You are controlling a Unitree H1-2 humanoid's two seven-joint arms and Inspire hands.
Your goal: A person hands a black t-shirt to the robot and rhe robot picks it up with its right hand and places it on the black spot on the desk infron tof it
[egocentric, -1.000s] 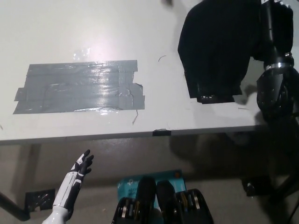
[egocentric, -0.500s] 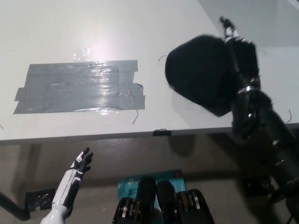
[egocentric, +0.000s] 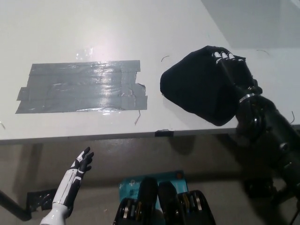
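A bunched black t-shirt [egocentric: 199, 84] hangs over the right part of the white desk [egocentric: 140, 28], held just above or on its surface; I cannot tell which. My black right hand [egocentric: 232, 70] is shut on the t-shirt's right side, with the forearm coming up from the lower right. The spot on the desk is a rectangle of dark grey tape [egocentric: 82, 87] at the left; the t-shirt is to the right of it, a small gap apart. My white left hand [egocentric: 80, 165] rests below the desk's front edge at the lower left, open with its fingers spread.
The desk's front edge [egocentric: 117, 136] runs across the middle of the picture, with a small black mark [egocentric: 164, 132] on it. Below it lies brown floor, a teal object [egocentric: 154, 180] at bottom centre and a desk leg [egocentric: 11, 208] at the lower left.
My right hand has brought the t-shirt down and leftward from the upper right, toward the tape patch. The shirt has bunched into a rounder lump. The left hand has stayed in place.
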